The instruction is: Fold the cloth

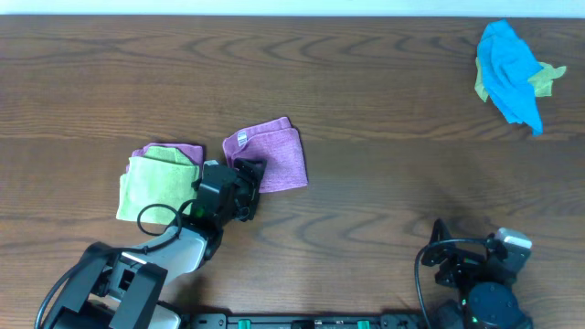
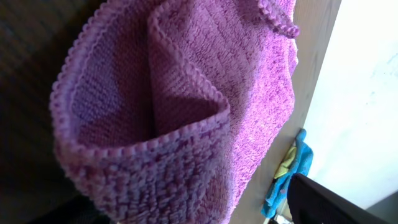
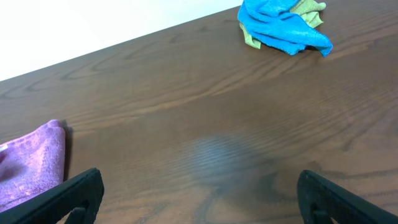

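A folded purple cloth (image 1: 274, 155) lies on the wooden table near the middle. My left gripper (image 1: 247, 175) is at its lower left corner. In the left wrist view the cloth (image 2: 186, 93) fills the frame, its folded corner bulging up between my left gripper's (image 2: 186, 214) wide-apart jaws. Only the right finger shows clearly. My right gripper (image 1: 466, 251) rests at the front right, open and empty (image 3: 199, 193), far from the cloth, whose edge shows in the right wrist view (image 3: 31, 162).
A folded green cloth (image 1: 155, 187) lies on another folded purple cloth (image 1: 178, 151) just left of my left gripper. A crumpled blue cloth (image 1: 510, 73) with a yellow-green one (image 1: 547, 80) sits at the far right corner; the blue one also shows in the right wrist view (image 3: 283, 25).
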You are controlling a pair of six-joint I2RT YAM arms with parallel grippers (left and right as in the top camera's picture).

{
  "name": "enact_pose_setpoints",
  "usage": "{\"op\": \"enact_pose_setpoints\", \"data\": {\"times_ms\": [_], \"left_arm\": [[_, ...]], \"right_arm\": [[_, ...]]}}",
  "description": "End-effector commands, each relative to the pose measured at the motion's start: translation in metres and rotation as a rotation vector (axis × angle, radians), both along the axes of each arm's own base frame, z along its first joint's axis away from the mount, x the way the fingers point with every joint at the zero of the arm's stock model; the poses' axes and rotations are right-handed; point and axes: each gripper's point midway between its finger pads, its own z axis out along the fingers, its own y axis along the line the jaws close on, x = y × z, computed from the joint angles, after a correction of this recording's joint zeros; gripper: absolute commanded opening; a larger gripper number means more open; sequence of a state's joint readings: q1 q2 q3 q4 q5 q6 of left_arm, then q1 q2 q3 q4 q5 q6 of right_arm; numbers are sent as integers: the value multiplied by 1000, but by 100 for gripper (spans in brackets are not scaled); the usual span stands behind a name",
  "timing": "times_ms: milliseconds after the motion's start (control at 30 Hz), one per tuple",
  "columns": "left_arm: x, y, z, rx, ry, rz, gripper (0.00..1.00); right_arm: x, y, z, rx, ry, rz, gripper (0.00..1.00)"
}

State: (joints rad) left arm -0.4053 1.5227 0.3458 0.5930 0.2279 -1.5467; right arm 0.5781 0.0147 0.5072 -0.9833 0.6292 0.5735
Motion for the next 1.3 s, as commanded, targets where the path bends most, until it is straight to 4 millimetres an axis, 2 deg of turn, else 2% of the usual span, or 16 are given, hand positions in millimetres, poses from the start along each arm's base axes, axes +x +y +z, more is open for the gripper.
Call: {"op": "enact_pose_setpoints", "data": {"times_ms": [0, 400, 600, 667, 800, 900, 1067, 1267], "left_arm": [[-26, 17, -43, 114, 121, 27, 81], [-29, 17, -46, 185, 96, -5, 52], [-28, 18, -46, 193, 93, 4, 31], [-28, 18, -46, 193, 92, 4, 27], [-26, 17, -44, 189, 79, -1, 6], [-19, 9, -34, 207, -2, -70, 6], [-15, -1, -27, 204, -41, -137, 6], [1, -26, -1, 180, -136, -262, 6]], "right_arm": [[0, -4, -1, 4, -5, -28, 99], [0, -4, -1, 4, -5, -28, 99], [0, -4, -1, 4, -5, -28, 99], [0, -4, -1, 4, -5, -28, 99], [0, -4, -1, 4, -5, -28, 99], [0, -4, -1, 4, -5, -28, 99], [0, -4, -1, 4, -5, -28, 99], [0, -4, -1, 4, -5, -28, 99]]}}
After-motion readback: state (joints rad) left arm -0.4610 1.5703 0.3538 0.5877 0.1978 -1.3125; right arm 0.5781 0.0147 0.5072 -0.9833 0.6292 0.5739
